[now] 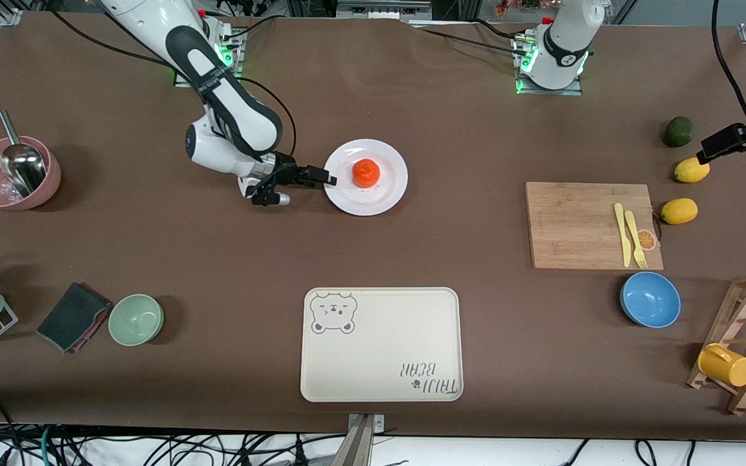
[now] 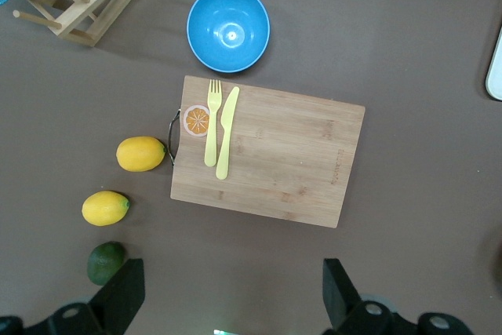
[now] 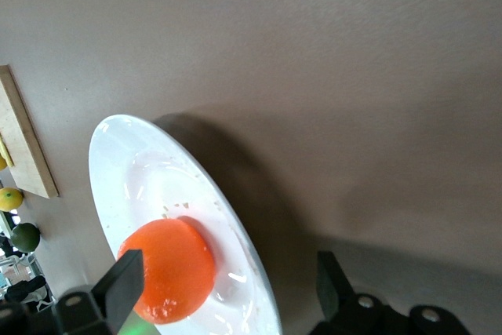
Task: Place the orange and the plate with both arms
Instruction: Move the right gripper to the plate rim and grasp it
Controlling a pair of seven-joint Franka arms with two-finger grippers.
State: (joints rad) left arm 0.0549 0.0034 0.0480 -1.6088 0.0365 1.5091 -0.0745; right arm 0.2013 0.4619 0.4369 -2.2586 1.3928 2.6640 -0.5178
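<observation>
My right tool (image 1: 329, 179) sits low at the rim of the plate (image 1: 383, 194), on the side toward the right arm's end of the desk (image 1: 412, 116). Its two fingers are spread, one above the rim and one to the outside of it, straddling the edge without clamping it as far as I can judge. The plate is round, white and glossy, lying flat near the middle of the desk, farther from the front camera than the cream bear-printed tray (image 1: 381, 345). The orange (image 1: 366, 173) already rests on the plate, roughly at its centre, so that part of the job looks done. My left tool (image 2: 235, 296) hangs high, its fingers wide apart and holding nothing, over bare desk near the wooden cutting board (image 1: 580, 220), which carries a yellow fork and knife; that arm waits. What remains, I judge, is to close on the rim and carry the loaded plate to its place, perhaps the tray, though the target is not marked. The orange sits loose and could roll if the plate tips.
</observation>
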